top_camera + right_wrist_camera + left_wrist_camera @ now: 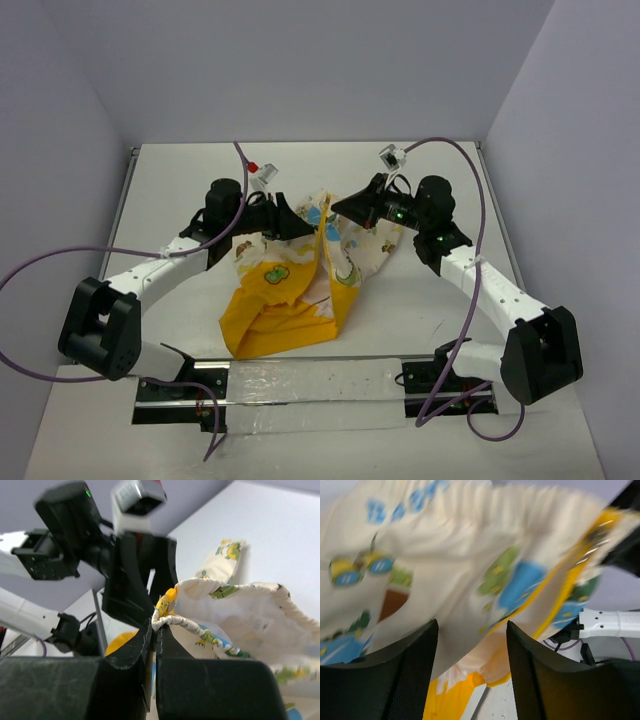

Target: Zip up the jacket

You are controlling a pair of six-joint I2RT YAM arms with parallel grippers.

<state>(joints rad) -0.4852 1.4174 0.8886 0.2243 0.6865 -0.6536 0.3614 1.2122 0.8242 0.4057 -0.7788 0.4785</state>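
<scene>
jacket (282,310) | cream animal print, yellow lining | open, crumpled | upper edge lifted

Gap between left tool (294,225) and right tool (342,207) filled by raised jacket (285,300). Far counter (320,165) behind both open for passage. Cables (244,172) arch above arms, narrowing room at sides.

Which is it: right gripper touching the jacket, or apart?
Touching. Right wrist view shows the right gripper shut on the jacket, pinching its rolled edge.
</scene>
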